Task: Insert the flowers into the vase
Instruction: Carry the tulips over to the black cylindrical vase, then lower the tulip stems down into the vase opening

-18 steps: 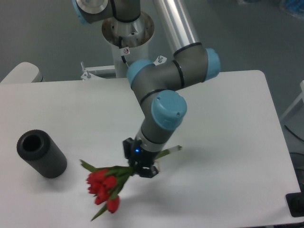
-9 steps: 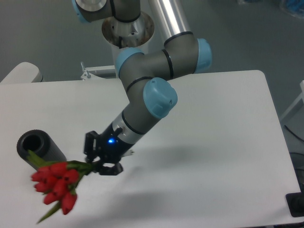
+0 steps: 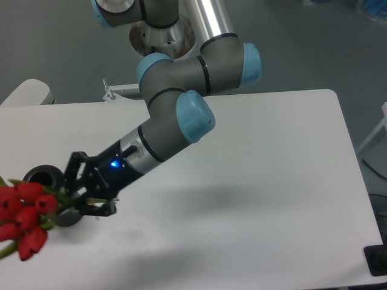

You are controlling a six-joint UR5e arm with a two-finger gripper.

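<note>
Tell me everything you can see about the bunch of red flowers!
The bunch of red tulip buds with green leaves hangs at the picture's left edge, partly cut off. The buds are closed and point left and downward. The stems are partly visible. The black two-finger gripper holds the stem end, in front of the dark grey cylinder vase.

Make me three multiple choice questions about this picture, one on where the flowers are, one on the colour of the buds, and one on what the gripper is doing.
1. Where are the flowers?
A. at the left edge of the view, in front of the vase
B. inside the vase
C. lying at the table's right end

2. What colour are the buds?
A. yellow
B. red
C. white

3. What is the gripper doing?
A. hanging open over bare table
B. shut on the vase
C. shut on the flowers

Answers: 1 A, the bunch hangs by the frame's left edge and hides part of the vase. 2 B, every bud is red. 3 C, its fingers close on the stems.
</note>
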